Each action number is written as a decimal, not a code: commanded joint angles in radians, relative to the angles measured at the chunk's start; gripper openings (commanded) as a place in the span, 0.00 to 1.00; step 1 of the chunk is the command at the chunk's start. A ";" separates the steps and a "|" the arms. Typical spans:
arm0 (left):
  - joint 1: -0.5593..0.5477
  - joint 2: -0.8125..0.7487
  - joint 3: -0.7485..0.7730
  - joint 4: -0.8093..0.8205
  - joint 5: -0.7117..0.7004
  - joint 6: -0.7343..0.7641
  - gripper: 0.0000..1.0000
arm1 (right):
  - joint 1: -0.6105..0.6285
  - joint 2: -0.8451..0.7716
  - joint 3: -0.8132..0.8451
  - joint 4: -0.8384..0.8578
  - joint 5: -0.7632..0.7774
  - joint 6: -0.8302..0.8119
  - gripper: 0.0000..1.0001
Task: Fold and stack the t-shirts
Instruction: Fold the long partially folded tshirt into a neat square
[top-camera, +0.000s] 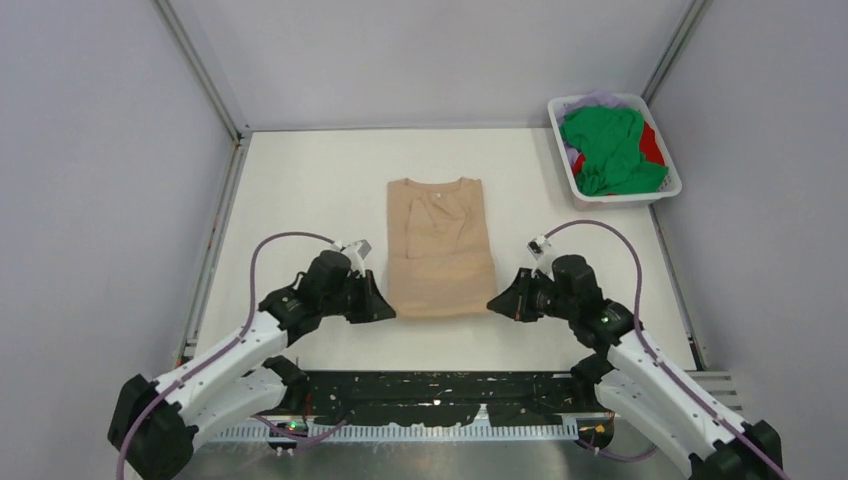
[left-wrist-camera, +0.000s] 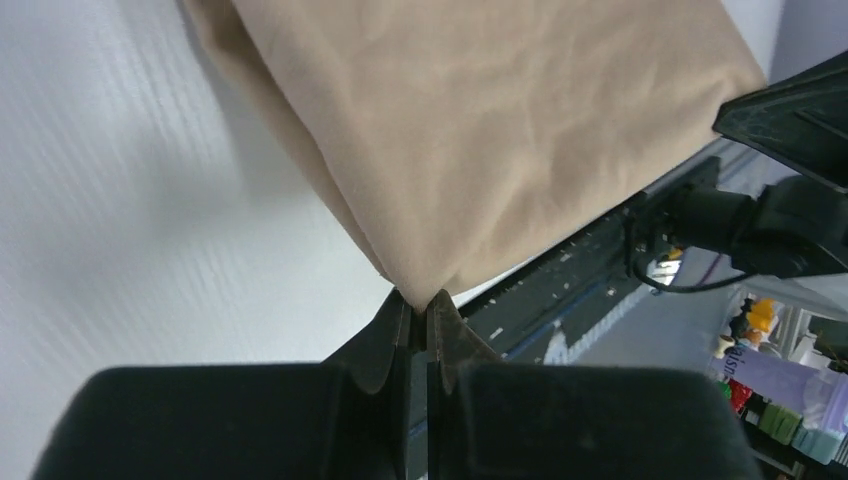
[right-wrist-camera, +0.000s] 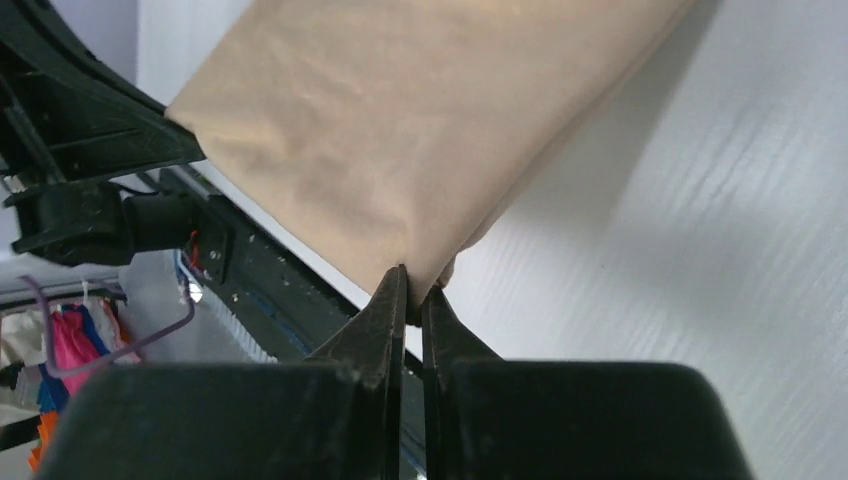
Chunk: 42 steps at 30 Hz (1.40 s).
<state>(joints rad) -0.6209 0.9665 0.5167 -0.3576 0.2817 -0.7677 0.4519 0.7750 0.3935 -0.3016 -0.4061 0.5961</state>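
Observation:
A beige-tan t-shirt (top-camera: 440, 245) lies in the middle of the table, folded into a long rectangle with its collar at the far end. My left gripper (top-camera: 392, 313) is shut on its near left corner (left-wrist-camera: 420, 285). My right gripper (top-camera: 492, 303) is shut on its near right corner (right-wrist-camera: 425, 278). A green t-shirt (top-camera: 608, 148) lies on top in the basket, with a red one (top-camera: 652, 143) and a pale lilac one (top-camera: 572, 155) partly hidden under it.
A white slatted basket (top-camera: 664, 192) stands at the far right corner of the table. Grey walls and metal frame posts (top-camera: 205, 75) close in the sides and back. A black rail (top-camera: 440, 390) runs along the near edge between the arm bases.

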 joint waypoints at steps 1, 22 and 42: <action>-0.031 -0.209 0.014 -0.103 -0.036 -0.043 0.00 | 0.036 -0.208 0.058 -0.114 -0.004 -0.015 0.05; 0.127 -0.005 0.350 -0.082 -0.316 0.060 0.00 | -0.078 0.087 0.289 0.159 0.000 0.067 0.05; 0.299 0.594 0.730 -0.014 -0.159 0.167 0.00 | -0.270 0.560 0.479 0.346 -0.045 0.067 0.05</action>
<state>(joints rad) -0.3603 1.4796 1.1618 -0.3931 0.1585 -0.6491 0.2173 1.2743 0.8032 -0.0380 -0.4816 0.6659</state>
